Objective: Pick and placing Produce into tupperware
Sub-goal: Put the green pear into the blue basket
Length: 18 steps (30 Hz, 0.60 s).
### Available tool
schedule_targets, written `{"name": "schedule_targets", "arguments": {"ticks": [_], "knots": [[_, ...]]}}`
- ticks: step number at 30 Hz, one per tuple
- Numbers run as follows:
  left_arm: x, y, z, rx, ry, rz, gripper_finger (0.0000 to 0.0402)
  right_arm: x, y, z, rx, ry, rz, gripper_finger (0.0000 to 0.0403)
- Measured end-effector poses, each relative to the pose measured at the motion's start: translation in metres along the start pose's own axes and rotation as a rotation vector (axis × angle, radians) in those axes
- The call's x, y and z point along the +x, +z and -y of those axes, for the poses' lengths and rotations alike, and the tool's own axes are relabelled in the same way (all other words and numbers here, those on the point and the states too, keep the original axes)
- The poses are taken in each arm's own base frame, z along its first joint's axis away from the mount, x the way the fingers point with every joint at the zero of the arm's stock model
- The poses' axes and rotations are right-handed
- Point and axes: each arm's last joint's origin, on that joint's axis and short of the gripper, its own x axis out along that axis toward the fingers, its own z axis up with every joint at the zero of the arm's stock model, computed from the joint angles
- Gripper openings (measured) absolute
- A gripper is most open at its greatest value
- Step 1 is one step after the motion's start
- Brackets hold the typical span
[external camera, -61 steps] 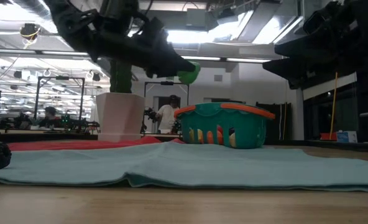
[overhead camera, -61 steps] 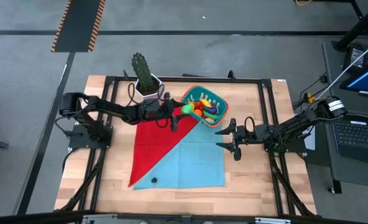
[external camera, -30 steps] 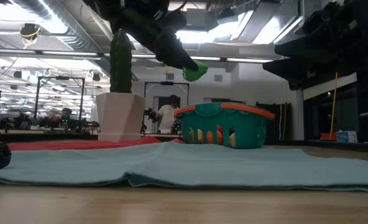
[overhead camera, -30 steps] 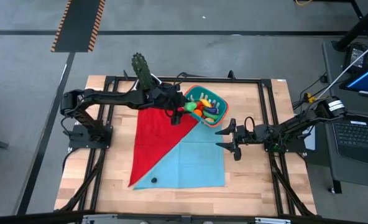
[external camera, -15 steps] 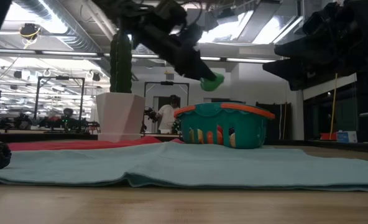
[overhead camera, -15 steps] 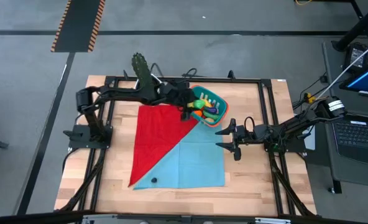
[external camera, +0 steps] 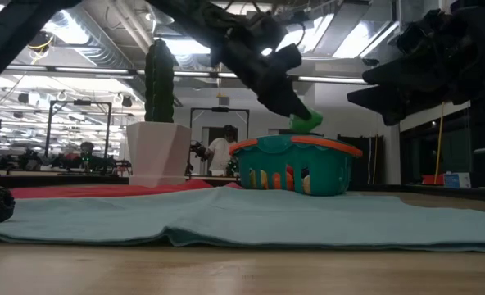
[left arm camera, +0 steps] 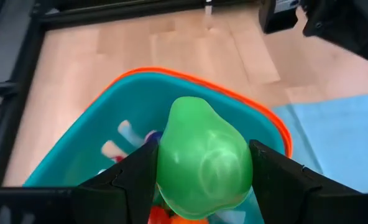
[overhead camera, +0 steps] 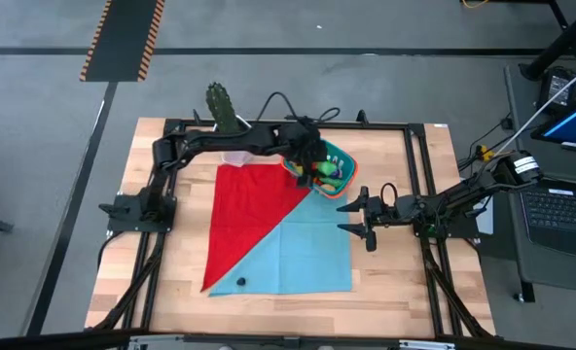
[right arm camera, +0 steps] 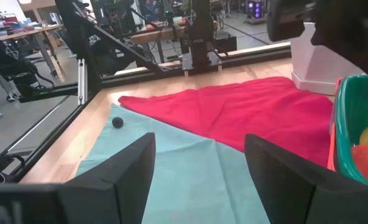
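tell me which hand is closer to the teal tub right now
Left. The left hand is directly over the teal tub, holding a green piece above it. The right hand hangs off to the side over the blue cloth.

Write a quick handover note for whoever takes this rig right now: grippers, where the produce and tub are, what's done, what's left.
Left gripper: shut on a green pear-shaped toy fruit, held just above the teal ribbed plastic tub with an orange rim.
Right gripper: open, empty, waiting over the light blue cloth.
Done: several toy pieces are in the tub.
Left: release the green fruit into the tub; one small dark round piece lies on the cloth's near left corner.
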Motion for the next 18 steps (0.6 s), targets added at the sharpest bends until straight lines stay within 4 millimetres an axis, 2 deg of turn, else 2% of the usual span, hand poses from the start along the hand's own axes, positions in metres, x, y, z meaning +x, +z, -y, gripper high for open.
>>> {"name": "schedule_targets", "arguments": {"ticks": [4,15,18], "knots": [[0.008,-0.004,-0.001,-0.007,-0.025,-0.019,0.0212,0.000,0.000,0.000,0.000,0.000,-0.001,0.0248],[0.009,-0.010,0.003,-0.004,-0.077,-0.072,0.0213,0.000,0.000,0.000,-0.003,-0.001,-0.005,0.0248],[0.016,-0.017,0.004,0.005,-0.093,-0.101,0.0213,0.000,0.000,0.000,-0.002,-0.001,-0.005,0.0248]]}}
